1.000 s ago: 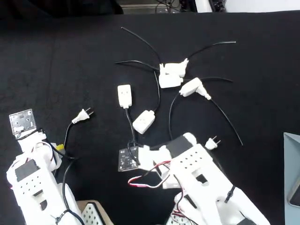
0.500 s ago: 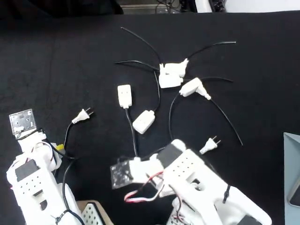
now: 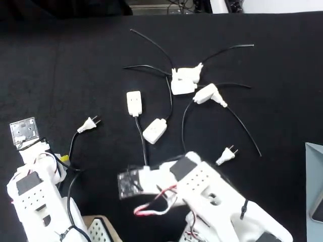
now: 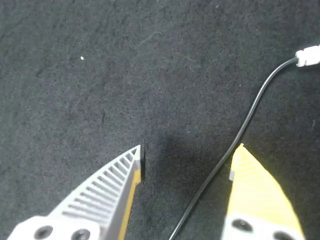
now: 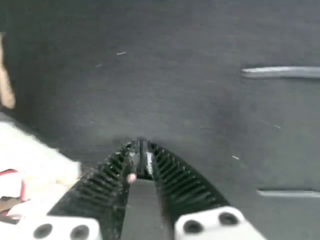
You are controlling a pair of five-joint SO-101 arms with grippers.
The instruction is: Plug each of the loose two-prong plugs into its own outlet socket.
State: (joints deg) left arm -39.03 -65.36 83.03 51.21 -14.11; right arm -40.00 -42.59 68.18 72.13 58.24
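Left gripper (image 4: 187,155) is spread wide, with a black cord (image 4: 251,119) running between the tips. One loose plug (image 3: 89,124) lies near that arm, and a white outlet socket (image 3: 133,102) sits mid-table. Right gripper (image 5: 141,148) is pressed together, and the second loose plug (image 3: 226,155) lies just beside that arm.

L plug (image 3: 88,124), R plug (image 3: 225,155) loose; sockets (image 3: 155,130) betw.

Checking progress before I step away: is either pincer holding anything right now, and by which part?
Left pincer is open, holding nothing; a black cord lies between its jaws. Right pincer is shut; whether it pinches anything cannot be told.
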